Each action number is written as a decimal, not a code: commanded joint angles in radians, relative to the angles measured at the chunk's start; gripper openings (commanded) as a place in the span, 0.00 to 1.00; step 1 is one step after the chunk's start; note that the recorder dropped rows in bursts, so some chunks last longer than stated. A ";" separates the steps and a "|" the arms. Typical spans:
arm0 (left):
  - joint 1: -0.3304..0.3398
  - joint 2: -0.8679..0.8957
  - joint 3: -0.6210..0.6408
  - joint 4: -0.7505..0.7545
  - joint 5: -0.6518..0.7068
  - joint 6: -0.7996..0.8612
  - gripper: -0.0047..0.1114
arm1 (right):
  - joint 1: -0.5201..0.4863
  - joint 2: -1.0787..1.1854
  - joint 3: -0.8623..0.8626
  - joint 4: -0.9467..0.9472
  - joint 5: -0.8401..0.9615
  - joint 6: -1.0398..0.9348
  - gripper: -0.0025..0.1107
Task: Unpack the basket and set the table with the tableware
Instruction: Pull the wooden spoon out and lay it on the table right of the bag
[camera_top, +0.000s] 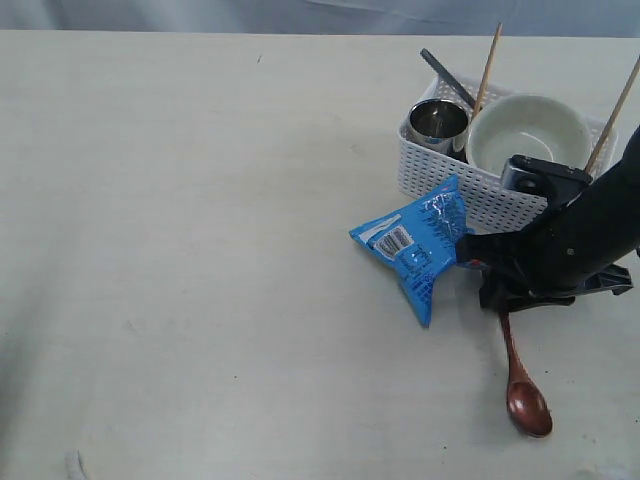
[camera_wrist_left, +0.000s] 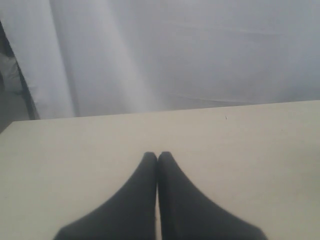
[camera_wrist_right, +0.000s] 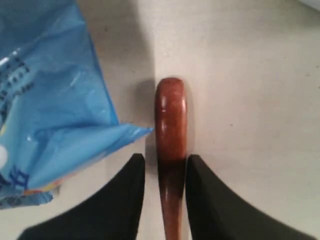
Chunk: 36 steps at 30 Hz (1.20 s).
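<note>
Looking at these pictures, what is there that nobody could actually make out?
- Exterior view: basket floor, covered by bowl and cup.
- Exterior view: spoon handle's end, under the right arm.
- Right wrist view: spoon's scoop, cut off at the frame edge; blue packet print, blurred.

You see a pale cream tabletop (camera_top: 200, 250) carrying a white lattice plastic basket (camera_top: 440, 178), a crinkled blue snack packet (camera_top: 415, 245) against it, and a reddish-brown wooden spoon (camera_top: 525, 395).

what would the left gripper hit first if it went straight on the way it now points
nothing close: the shut left gripper points across bare pale cream tabletop, so the way looks free to its far edge; beyond hangs a white curtain, distance unclear
</note>
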 joint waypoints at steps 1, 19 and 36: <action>0.003 -0.004 0.003 -0.001 0.000 -0.007 0.04 | -0.006 0.003 0.001 0.003 -0.019 0.012 0.28; 0.003 -0.004 0.003 -0.001 0.000 -0.007 0.04 | -0.006 -0.143 0.001 0.003 0.094 0.041 0.48; 0.003 -0.004 0.003 -0.001 0.000 -0.007 0.04 | -0.006 -0.461 0.001 0.005 0.320 0.048 0.48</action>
